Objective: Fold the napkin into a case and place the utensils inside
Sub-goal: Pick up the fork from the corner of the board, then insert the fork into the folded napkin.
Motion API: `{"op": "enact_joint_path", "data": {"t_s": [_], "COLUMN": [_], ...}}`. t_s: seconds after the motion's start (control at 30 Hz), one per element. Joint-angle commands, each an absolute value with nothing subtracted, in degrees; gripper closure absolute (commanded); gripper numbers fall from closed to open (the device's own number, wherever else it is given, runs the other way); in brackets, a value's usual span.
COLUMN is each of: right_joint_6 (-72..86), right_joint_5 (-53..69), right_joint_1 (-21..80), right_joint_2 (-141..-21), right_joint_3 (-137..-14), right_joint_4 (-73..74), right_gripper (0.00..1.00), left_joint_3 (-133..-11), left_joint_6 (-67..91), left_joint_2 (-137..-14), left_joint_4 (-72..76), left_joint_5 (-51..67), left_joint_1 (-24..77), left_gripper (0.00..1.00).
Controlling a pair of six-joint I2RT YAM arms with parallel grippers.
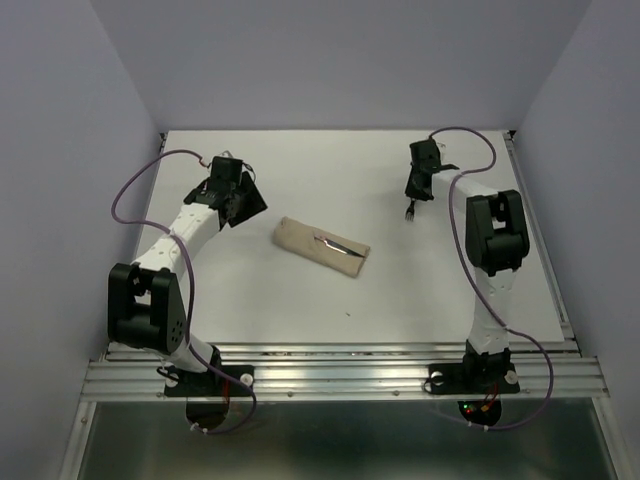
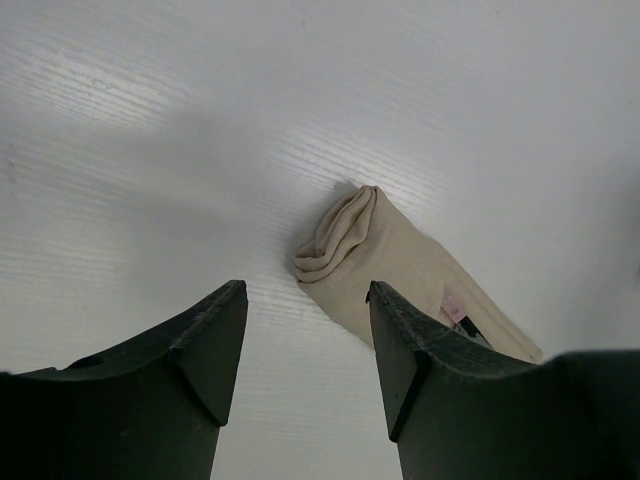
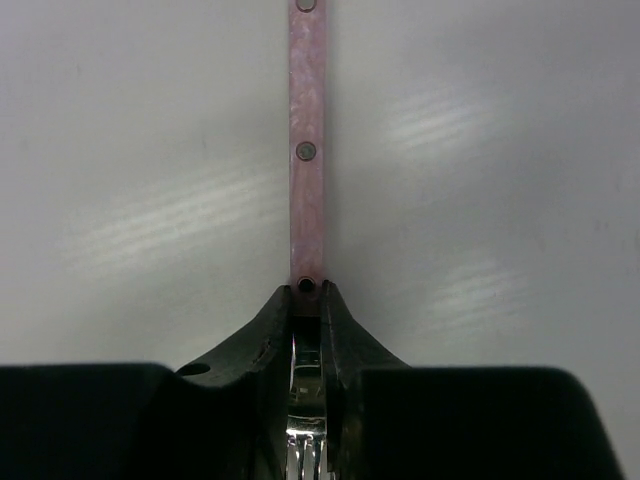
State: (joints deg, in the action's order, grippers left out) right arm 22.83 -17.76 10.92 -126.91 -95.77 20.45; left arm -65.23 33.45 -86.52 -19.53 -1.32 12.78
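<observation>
Fork (image 3: 308, 150): pinched at handle's base by right claw (image 3: 308, 300), near far-right corner of tabletop (image 1: 450, 290). Left claw (image 2: 305, 330) agape, empty. Likely next: slide into mid-tabletop case (image 1: 300, 238).

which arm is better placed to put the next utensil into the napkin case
Right: the right hand is shut on the fork, while the left hand hangs open and empty near the case.

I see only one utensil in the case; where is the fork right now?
The fork is pinched in the right gripper, at the far right of the table, right of the case in the top view.
</observation>
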Motion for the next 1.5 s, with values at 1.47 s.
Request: {"op": "enact_joint_path", "data": {"t_s": [1.47], "right_joint_6": [-22.5], "right_joint_5": [1.21], "right_joint_1": [42.89], "right_joint_2": [-97.21], "right_joint_3": [-63.37], "right_joint_4": [22.67], "right_gripper": [0.99], "left_joint_3": [-69.53], "left_joint_6": [31.73], "left_joint_2": [-102.12], "left_joint_4": [-15.3], "left_joint_5": [5.54], "left_joint_1": [16.0], "left_gripper": [0.39]}}
